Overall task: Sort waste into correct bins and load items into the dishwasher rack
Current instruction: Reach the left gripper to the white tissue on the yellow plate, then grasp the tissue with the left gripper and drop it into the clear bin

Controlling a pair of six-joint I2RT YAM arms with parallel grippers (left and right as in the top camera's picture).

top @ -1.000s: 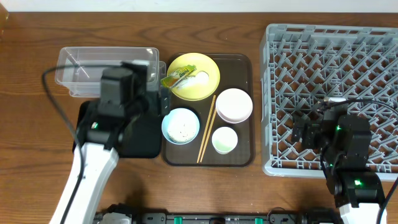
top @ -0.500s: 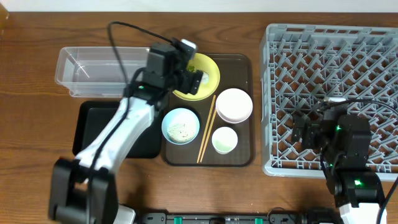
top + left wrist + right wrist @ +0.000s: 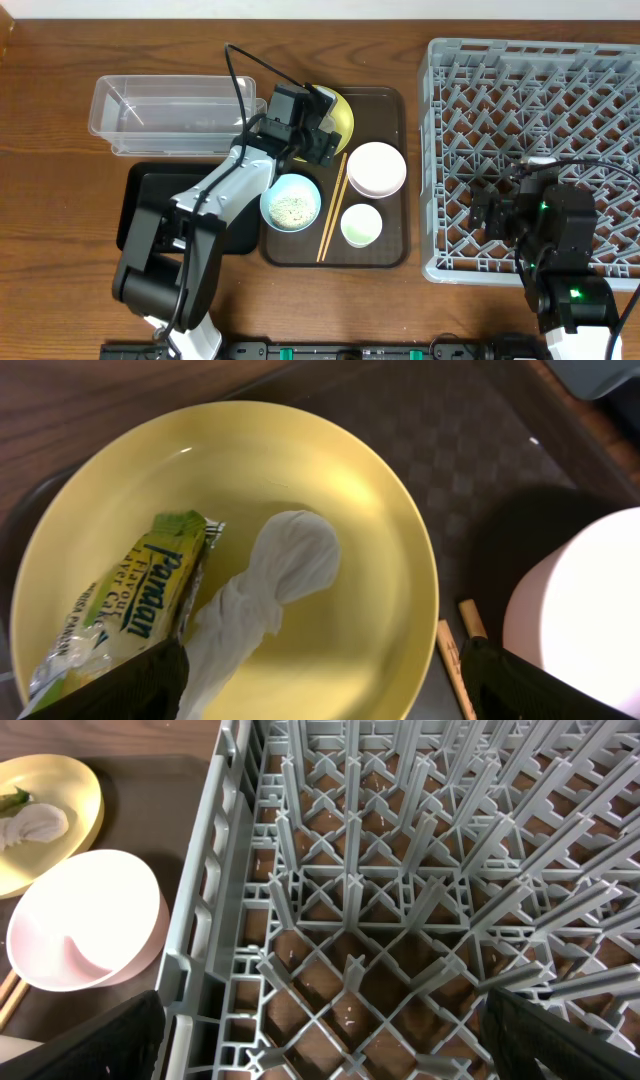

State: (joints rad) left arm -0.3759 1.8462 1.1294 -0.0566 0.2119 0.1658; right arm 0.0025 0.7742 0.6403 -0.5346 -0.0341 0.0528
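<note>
From above, the rack [image 3: 530, 150] holds no dishes yet and the tub [image 3: 170, 115] has no trash. Left wrist: the left gripper [image 3: 325, 665] is wide open, holding nothing, over the wrapper [image 3: 130, 610] on the yellow plate [image 3: 380, 530]; the white bowl [image 3: 590, 610] crowds one side. Right wrist: the right gripper [image 3: 320, 1025] is open, empty, above the rack

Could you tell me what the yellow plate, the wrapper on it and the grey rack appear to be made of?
Yellow plate: probably melamine or similar plastic, smooth semi-gloss with soft highlights. Wrapper: thin printed plastic film, glossy and creased. Rack: moulded grey plastic, matte, with ribbed lattice walls.
</note>
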